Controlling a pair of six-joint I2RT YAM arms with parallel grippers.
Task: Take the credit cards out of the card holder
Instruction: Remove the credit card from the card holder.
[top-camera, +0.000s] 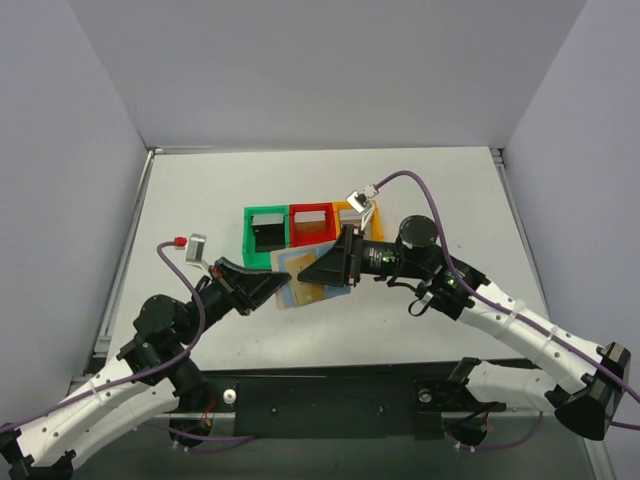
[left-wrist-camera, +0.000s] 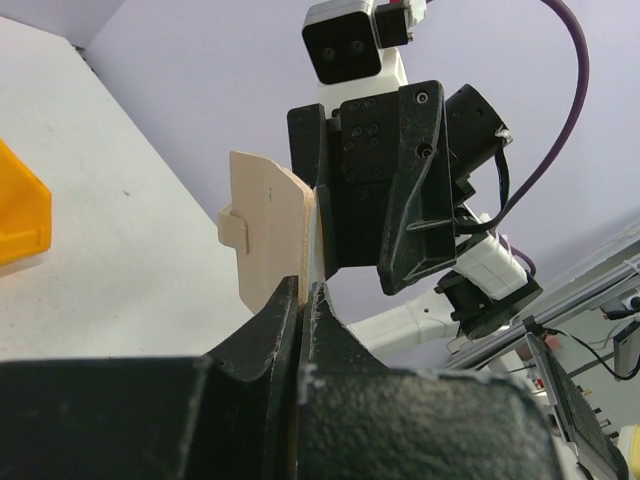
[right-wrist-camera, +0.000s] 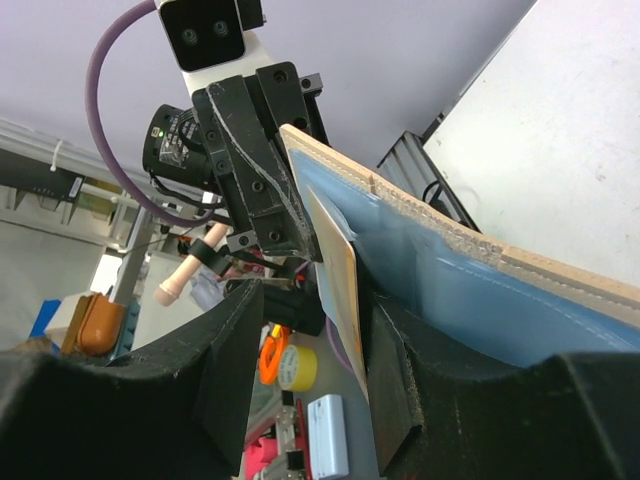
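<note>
**Card holder clamped; right jaws apart**

Your left gripper (left-wrist-camera: 305, 292) pinches the tan card holder (left-wrist-camera: 268, 225) tight at its edge, lifted just in front of the green bin (top-camera: 250, 240); your right gripper (right-wrist-camera: 315, 305) stands part-open, one finger either side of a card (right-wrist-camera: 342, 275) in the blue panel (right-wrist-camera: 450, 290).

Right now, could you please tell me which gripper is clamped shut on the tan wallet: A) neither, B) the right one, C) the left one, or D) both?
C: the left gripper is pinched shut on the wallet, while the right gripper has its jaws apart around a card.
</note>
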